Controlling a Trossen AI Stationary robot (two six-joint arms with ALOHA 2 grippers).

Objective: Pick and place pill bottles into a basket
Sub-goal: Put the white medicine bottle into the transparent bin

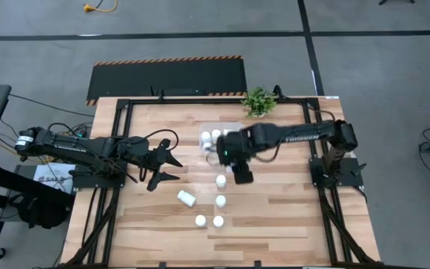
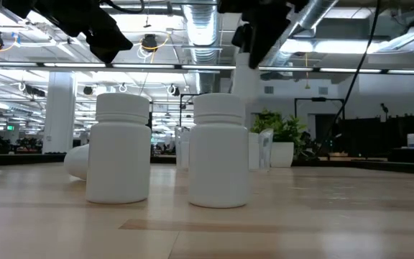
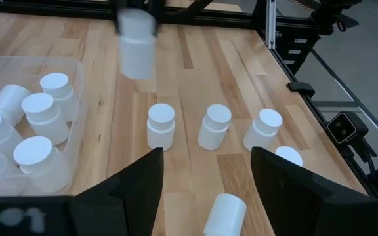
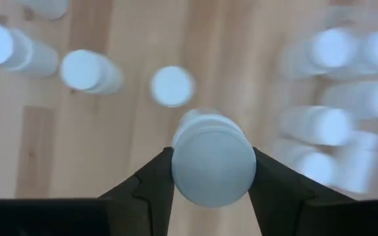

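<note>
Several white pill bottles (image 1: pixel 220 200) stand on the wooden table near its middle, and one (image 1: pixel 187 198) lies on its side. The clear basket (image 1: pixel 230 125) sits toward the far edge with several bottles (image 3: pixel 39 111) inside. My right gripper (image 4: pixel 213 196) hangs above the table just on the near side of the basket, shut on one pill bottle (image 3: pixel 136 46). To the left, my left gripper (image 3: pixel 205 177) waits open above the table, nothing between its fingers. My right gripper pinches the bottle's cap end (image 4: pixel 179 164) between its two fingers (image 4: pixel 146 183), one on each side. The fingers come from above, pointing steeply down. The bottle hangs upright below them, lifted clear of the table.
A small green potted plant (image 1: pixel 258 101) stands at the far edge, right of the basket. A black metal frame (image 1: pixel 125 104) borders the tabletop. Two upright bottles (image 2: pixel 219 151) stand close to the near edge, and bare wood lies to their right.
</note>
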